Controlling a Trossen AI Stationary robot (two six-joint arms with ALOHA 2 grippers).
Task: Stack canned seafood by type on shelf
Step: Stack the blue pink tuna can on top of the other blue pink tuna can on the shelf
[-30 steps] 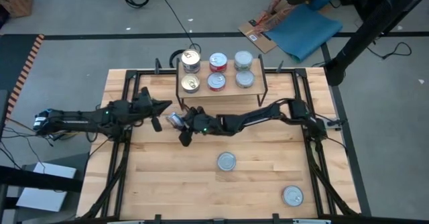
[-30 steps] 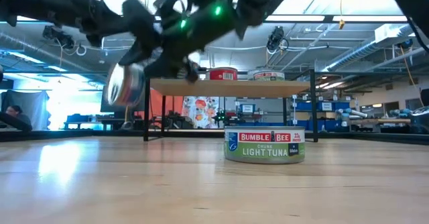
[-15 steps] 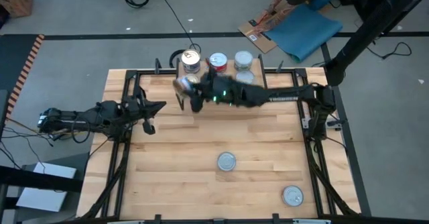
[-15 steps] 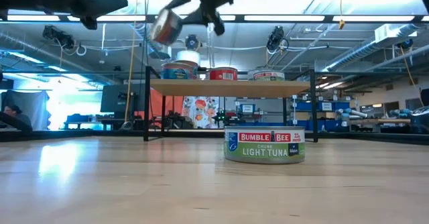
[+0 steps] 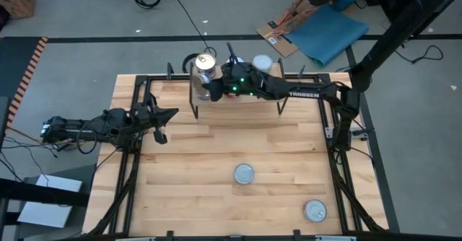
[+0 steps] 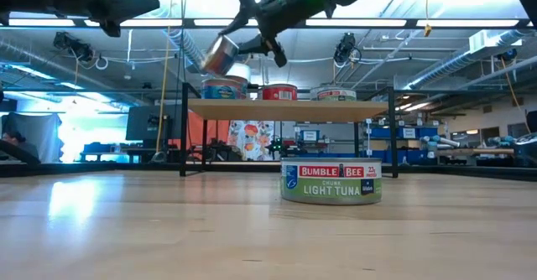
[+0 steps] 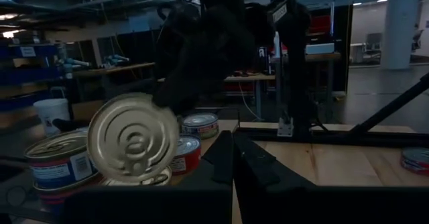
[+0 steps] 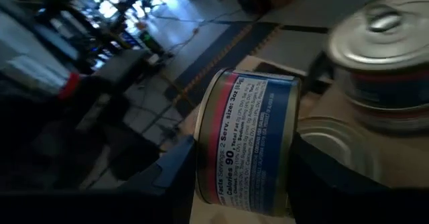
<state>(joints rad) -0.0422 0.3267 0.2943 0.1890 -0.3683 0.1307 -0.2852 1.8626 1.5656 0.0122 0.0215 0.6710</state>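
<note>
I've got the right gripper point(image 6: 252, 41) clamped on a tin point(image 6: 221, 54) above the shelf's point(image 6: 285, 109) left end, tipped, lid facing the left arm. Label's only readable from right wrist cam; left gripper point(image 5: 160, 122), fingers closed, waits at table's left.

Broad light-wood tabletop point(image 5: 188, 169) lies open between the arms; only two silver-topped round tins point(image 5: 244, 174) point(image 5: 315, 211) stand there, well apart.
</note>
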